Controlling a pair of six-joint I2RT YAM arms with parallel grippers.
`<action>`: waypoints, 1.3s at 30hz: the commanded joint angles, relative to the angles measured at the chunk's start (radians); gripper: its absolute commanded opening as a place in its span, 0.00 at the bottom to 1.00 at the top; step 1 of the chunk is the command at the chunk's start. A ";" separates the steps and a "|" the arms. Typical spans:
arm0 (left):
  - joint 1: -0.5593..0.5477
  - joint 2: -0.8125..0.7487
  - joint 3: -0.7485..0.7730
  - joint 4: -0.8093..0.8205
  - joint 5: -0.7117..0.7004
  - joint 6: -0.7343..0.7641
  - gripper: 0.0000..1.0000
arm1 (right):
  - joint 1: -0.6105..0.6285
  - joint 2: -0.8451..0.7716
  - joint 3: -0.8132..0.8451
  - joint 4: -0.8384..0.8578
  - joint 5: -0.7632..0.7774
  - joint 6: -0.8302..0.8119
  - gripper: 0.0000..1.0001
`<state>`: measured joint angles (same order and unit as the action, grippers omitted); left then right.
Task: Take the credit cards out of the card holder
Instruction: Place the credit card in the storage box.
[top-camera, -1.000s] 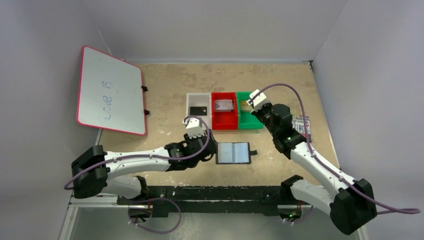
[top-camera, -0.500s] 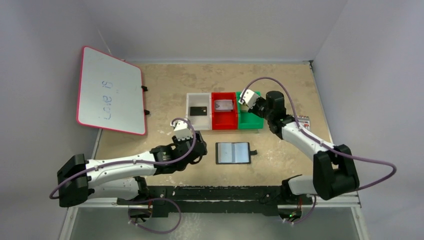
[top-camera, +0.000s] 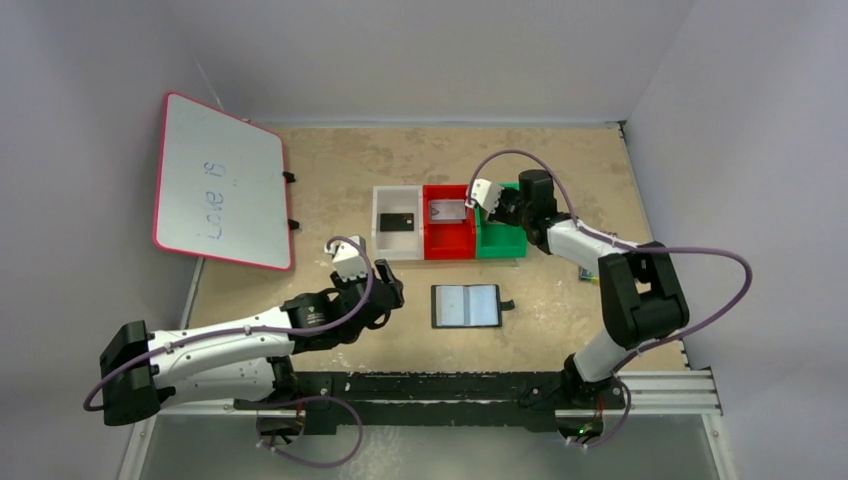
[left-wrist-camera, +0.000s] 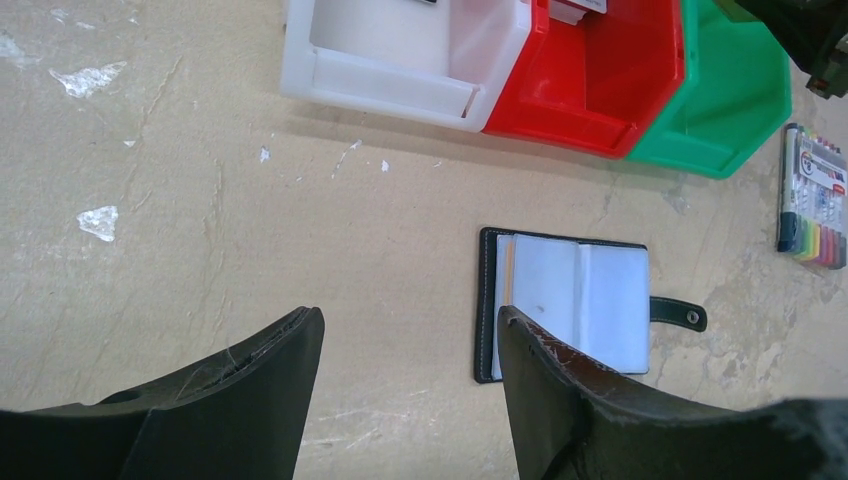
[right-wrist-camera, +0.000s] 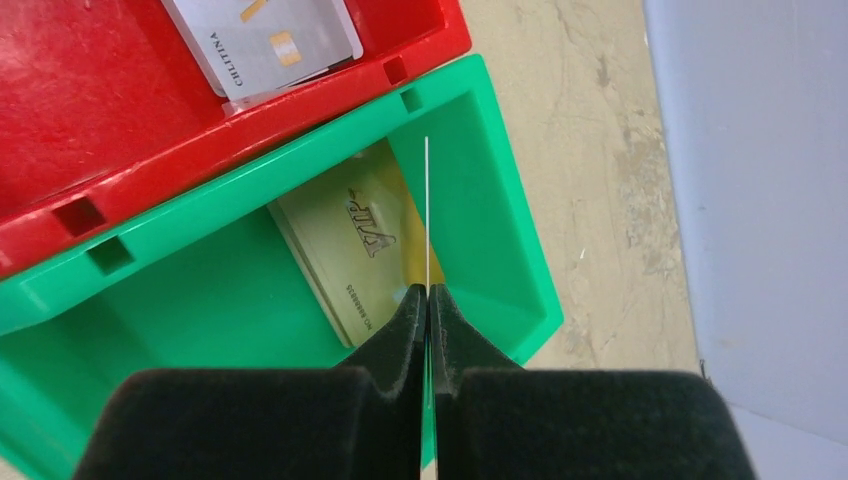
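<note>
Card holder (top-camera: 465, 306): open flat, lower centre, long axis left-right, strap tab pointing right. Your left end effector (left-wrist-camera: 408, 325): apart (nothing held). Your right end effector (right-wrist-camera: 428, 292): pressed together over green bin (right-wrist-camera: 480, 200).

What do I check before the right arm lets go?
1. Jaws of the right gripper shut on a thin card, seen edge-on: ok.
2. Held card above the green plastic bin: ok.
3. Green bin free of other cards: not ok, a gold-tan card lies in it.
4. The left gripper open, empty, apart from the black bifold card holder: ok.
5. Card holder pockets emptied: cannot tell.
6. The black card in the white bin, the silver-grey card in the red bin: ok.
</note>
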<state>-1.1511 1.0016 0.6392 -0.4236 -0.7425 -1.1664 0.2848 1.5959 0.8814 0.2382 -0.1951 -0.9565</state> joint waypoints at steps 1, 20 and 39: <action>0.008 -0.026 -0.001 -0.017 -0.033 0.009 0.65 | -0.006 0.050 0.054 0.043 -0.015 -0.083 0.00; 0.013 -0.026 -0.001 -0.018 -0.022 0.017 0.65 | -0.007 0.112 0.121 -0.037 -0.018 -0.142 0.34; 0.015 -0.010 0.004 -0.023 -0.011 0.020 0.65 | -0.014 -0.013 0.123 0.001 0.040 0.082 0.71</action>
<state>-1.1412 0.9977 0.6392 -0.4534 -0.7418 -1.1584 0.2771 1.7077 0.9760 0.1631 -0.1654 -1.0386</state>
